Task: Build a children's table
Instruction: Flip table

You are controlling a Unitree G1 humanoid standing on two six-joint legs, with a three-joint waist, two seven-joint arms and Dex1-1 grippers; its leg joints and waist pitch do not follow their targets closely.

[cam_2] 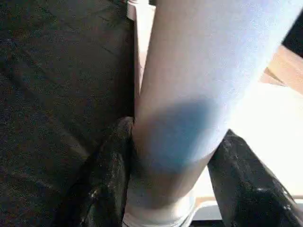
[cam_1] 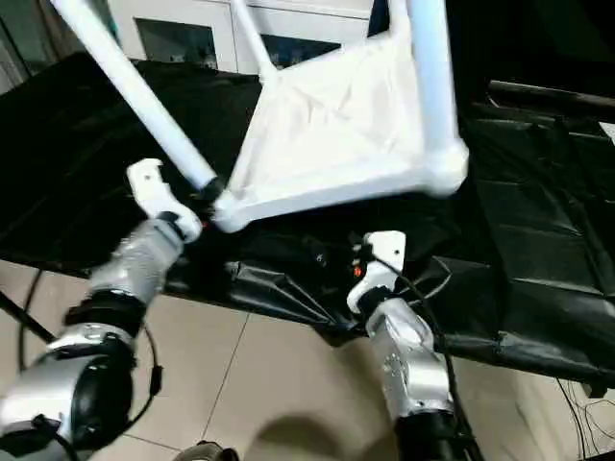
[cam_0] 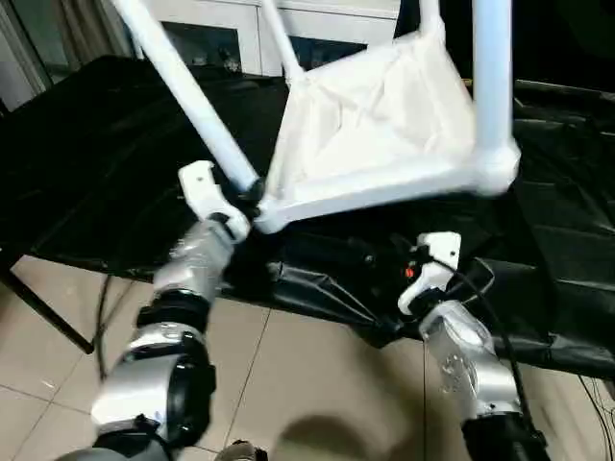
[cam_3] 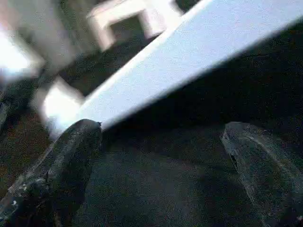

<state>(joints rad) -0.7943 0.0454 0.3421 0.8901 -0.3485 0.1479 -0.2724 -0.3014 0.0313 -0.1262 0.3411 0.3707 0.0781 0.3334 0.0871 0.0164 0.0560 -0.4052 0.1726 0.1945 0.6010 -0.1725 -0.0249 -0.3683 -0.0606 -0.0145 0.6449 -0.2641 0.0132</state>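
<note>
The left pincer is clamped on a white tapered leg just above its corner socket, a black finger pressed against each side of the tube. The children's table is upside down and tilted over the black-covered worktop, ribbed underside facing up, white top smooth along its edge, legs seated in the near corners and running up out of view. A second leg stands in the rounded right corner socket. The right pincer is spread wide below the table's near edge, grasping nothing.
</note>
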